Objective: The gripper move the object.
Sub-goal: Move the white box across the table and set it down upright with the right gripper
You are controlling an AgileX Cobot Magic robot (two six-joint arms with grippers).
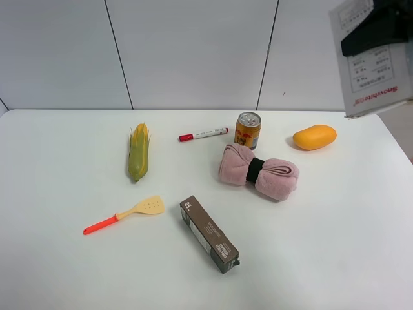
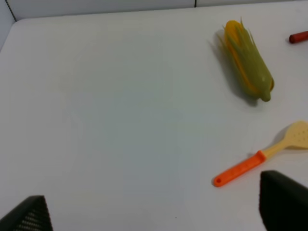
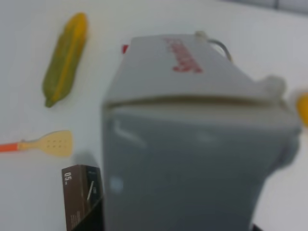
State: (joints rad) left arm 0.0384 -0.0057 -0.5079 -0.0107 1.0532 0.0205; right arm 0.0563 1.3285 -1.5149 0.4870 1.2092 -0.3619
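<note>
My right gripper (image 1: 376, 27), a black claw, is shut on the long white carton (image 1: 373, 68) with grey print and red lettering. It holds the carton tilted, high above the table's far right corner. In the right wrist view the carton (image 3: 192, 144) is blurred and fills most of the frame, hiding the claw. My left gripper (image 2: 154, 211) is open and empty, its dark fingertips (image 2: 284, 202) hovering over bare table near the spatula (image 2: 262, 156) and the corn (image 2: 246, 60). The left gripper is out of the exterior view.
On the white table (image 1: 64, 271) lie a corn cob (image 1: 138, 152), a red-capped marker (image 1: 203, 134), a drink can (image 1: 248, 130), a mango (image 1: 314, 137), a rolled pink towel (image 1: 258, 171), a dark brown carton marked "50" (image 1: 208, 234) and the orange-handled spatula (image 1: 124, 214).
</note>
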